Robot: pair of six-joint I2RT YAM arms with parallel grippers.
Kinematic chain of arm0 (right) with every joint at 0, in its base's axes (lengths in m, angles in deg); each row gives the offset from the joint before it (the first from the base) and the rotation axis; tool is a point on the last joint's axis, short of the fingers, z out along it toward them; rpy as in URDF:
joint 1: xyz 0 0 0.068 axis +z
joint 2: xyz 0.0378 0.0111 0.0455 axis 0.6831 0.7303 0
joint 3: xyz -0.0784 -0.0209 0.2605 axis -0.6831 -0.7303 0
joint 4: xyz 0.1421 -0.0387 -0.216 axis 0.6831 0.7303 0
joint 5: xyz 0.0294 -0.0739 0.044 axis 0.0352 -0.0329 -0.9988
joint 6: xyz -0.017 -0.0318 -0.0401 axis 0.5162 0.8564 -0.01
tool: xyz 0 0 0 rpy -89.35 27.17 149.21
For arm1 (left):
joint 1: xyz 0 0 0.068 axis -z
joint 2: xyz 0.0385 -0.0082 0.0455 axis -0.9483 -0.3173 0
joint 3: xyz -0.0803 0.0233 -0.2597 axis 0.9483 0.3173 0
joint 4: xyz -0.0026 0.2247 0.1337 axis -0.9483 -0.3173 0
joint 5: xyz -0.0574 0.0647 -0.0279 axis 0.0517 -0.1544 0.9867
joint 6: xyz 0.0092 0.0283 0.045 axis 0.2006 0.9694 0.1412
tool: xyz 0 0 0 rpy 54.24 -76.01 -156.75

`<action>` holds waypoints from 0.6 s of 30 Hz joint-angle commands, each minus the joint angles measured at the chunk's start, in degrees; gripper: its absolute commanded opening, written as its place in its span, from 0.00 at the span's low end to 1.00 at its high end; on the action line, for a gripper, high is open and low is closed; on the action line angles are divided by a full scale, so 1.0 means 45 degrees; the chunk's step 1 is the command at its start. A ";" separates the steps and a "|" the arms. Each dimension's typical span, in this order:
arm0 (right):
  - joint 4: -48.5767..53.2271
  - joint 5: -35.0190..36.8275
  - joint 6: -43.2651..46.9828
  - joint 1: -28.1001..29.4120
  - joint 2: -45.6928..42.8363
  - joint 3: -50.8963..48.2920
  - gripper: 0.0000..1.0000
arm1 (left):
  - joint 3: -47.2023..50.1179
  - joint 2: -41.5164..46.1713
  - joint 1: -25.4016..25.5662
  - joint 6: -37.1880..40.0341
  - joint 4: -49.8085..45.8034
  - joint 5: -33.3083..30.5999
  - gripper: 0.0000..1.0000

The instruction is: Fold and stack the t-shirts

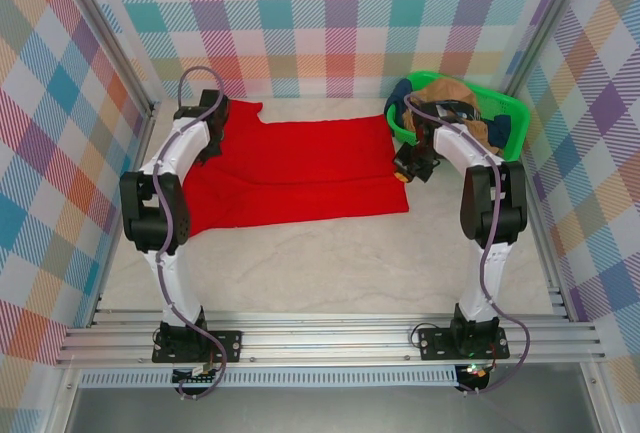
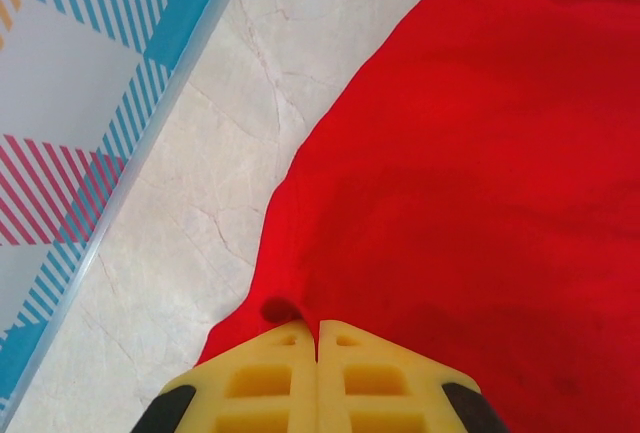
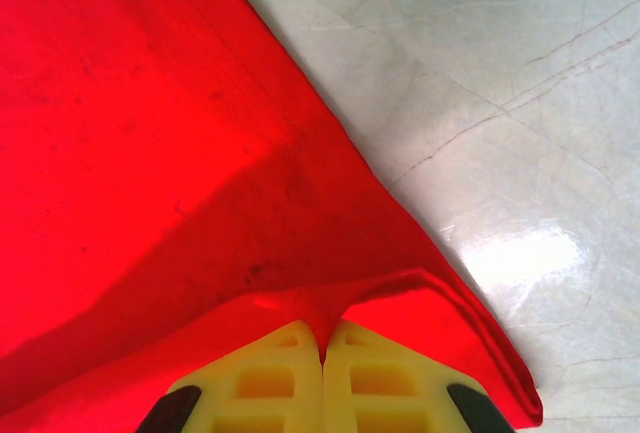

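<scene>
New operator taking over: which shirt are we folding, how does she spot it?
Look at the pale table inside the plaid walls. Spread flat between the two arms lies the red t-shirt, its edges pinched by the left gripper and right gripper. It is plain bright red and laid out, while the other clothes sit bunched in the green basket at far right.

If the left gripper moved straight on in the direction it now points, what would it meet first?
The red t-shirt: the left gripper is shut on its edge, and more of that cloth lies directly ahead. Beyond it comes bare table top, though depth is hard to judge.
</scene>
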 commanded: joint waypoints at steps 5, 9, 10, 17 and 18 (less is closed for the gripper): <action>-0.0427 -0.0124 0.0465 0.0047 -0.0084 0.0346 0.00 | -0.1214 -0.0627 -0.0292 0.0658 -0.0680 -0.0539 0.00; -0.0535 -0.0303 0.0591 0.0066 -0.0031 0.0346 0.00 | -0.2006 -0.1204 -0.0285 0.0567 -0.1138 -0.0680 0.00; -0.0534 -0.0368 0.0613 0.0060 -0.0009 0.0346 0.00 | -0.2211 -0.1366 -0.0295 0.0539 -0.1247 -0.0749 0.00; -0.0502 -0.0493 0.0770 0.0074 0.0497 0.0556 0.00 | -0.3107 -0.2332 -0.0276 0.0390 -0.1590 -0.1018 0.00; -0.0493 -0.0495 0.0808 0.0071 0.0534 0.0595 0.00 | -0.3127 -0.2391 -0.0270 0.0391 -0.1586 -0.0975 0.00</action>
